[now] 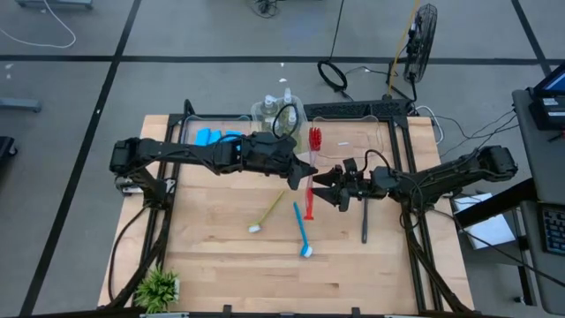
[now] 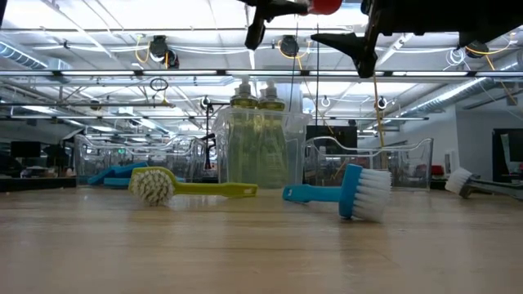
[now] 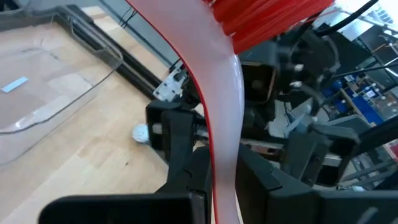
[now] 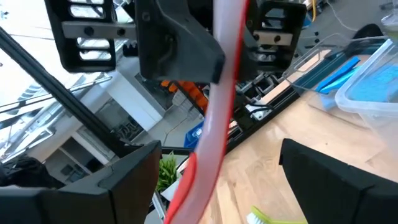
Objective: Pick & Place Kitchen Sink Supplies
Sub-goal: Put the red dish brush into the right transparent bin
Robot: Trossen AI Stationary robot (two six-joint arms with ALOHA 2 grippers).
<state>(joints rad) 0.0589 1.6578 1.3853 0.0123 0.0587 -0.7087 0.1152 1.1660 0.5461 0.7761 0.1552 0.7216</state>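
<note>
The left gripper (image 1: 303, 173) hangs above the middle of the table with its fingers (image 3: 186, 155) closed narrow on the handle of a red brush (image 1: 310, 196), which runs between them toward red bristles in the left wrist view. From above, the brush reaches from that grip toward the near edge, and its handle end shows as a red patch at the top of the low view (image 2: 325, 6), well above the tabletop. The right gripper (image 1: 328, 186) faces it from the right, just beside the brush, with its jaws spread wide; in the right wrist view the red handle (image 4: 214, 106) passes between its two dark fingers (image 4: 339, 177) without clearly touching either, though the contact is hard to judge from here.

On the wooden table (image 1: 221, 256), to the near left of the grippers, lies a yellow-green brush (image 1: 267, 213), bristle head toward the near side. Right of it lies a blue brush (image 1: 302, 235), also with its head nearest. A dark grey brush (image 1: 363, 221) lies to the right of the grippers, beneath the right arm.

Along the far edge, a clear bin (image 1: 279, 112) holds pump bottles (image 2: 257, 135) of yellow-green liquid. Left of it another clear bin holds blue sponges (image 1: 216, 137). To the right stands a wider clear bin (image 1: 371, 141). A small green potted plant (image 1: 159, 287) sits at the near left corner.
</note>
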